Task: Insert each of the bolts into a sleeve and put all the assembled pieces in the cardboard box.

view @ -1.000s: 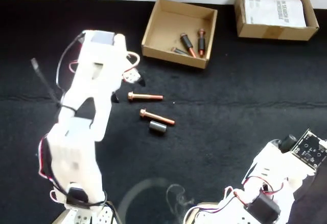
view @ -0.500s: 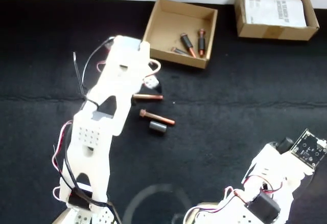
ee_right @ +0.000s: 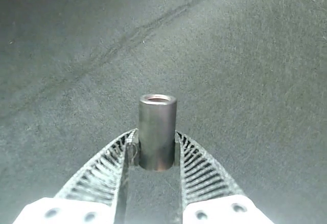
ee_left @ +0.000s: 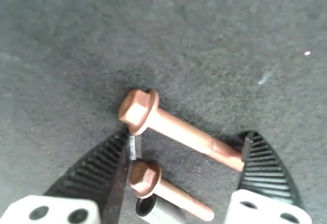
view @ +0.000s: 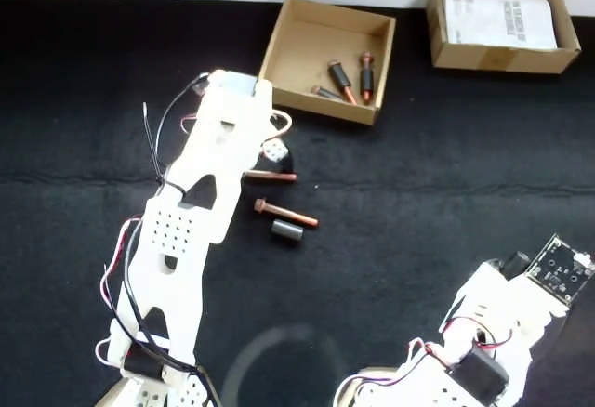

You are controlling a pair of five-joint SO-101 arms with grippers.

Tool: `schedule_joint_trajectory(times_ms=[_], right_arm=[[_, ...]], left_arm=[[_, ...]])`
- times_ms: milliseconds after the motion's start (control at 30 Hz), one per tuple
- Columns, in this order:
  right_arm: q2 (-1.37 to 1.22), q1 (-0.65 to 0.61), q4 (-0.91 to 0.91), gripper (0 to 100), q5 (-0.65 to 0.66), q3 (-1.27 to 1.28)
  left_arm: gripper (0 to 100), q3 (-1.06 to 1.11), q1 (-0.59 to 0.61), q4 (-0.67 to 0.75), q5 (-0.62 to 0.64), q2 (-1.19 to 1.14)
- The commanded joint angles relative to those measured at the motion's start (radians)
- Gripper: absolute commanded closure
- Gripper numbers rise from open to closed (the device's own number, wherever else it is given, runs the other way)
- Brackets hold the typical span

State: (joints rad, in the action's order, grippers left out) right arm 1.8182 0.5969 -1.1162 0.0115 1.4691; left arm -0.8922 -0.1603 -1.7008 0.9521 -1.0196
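Two bolts (view: 287,213) lie loose on the tabletop (view: 446,175), short of the cardboard box (view: 275,61), which already holds assembled pieces (view: 350,80). The left hand (ee_left: 186,144) hangs spread, one finger (ee_left: 102,170) either side of the bolt nearer the box (ee_left: 173,127); the other bolt (ee_left: 171,196) and a spare sleeve (ee_left: 153,211) lie just beside. The right hand (ee_right: 156,138) pinches another sleeve (ee_right: 157,114), bore outward. Step in hand, by judgement: grasping that bolt. Next move: close squarely on the shank, lift, align with the held bore. From above, the left arm (view: 200,203) hides the bolt head; the count inside the box is three
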Motion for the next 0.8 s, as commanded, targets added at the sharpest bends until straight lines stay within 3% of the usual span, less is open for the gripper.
schedule_joint_trajectory(times_ms=[0, 100, 200, 333, 767], right_arm=[[0.013, 0.005, 0.05, 99.2, 0.003, 0.022], [0.013, 0.007, 0.058, 99.2, 0.003, 0.028], [0.013, 0.002, 0.058, 99.2, 0.003, 0.031], [0.013, 0.001, 0.058, 99.2, 0.003, 0.033], [0.013, -0.025, 0.058, 99.2, 0.011, 0.033]], left_arm=[[82, -0.033, 0.019, 0.003, 0.003, 0.002], [100, -0.064, 0.03, 0.008, -0.072, -0.004], [96, -0.099, 0.038, 0.005, -0.098, -0.004], [99, -0.117, 0.031, 0.003, -0.106, 0.001], [98, -0.15, -0.064, -0.051, -0.345, 0.001]])
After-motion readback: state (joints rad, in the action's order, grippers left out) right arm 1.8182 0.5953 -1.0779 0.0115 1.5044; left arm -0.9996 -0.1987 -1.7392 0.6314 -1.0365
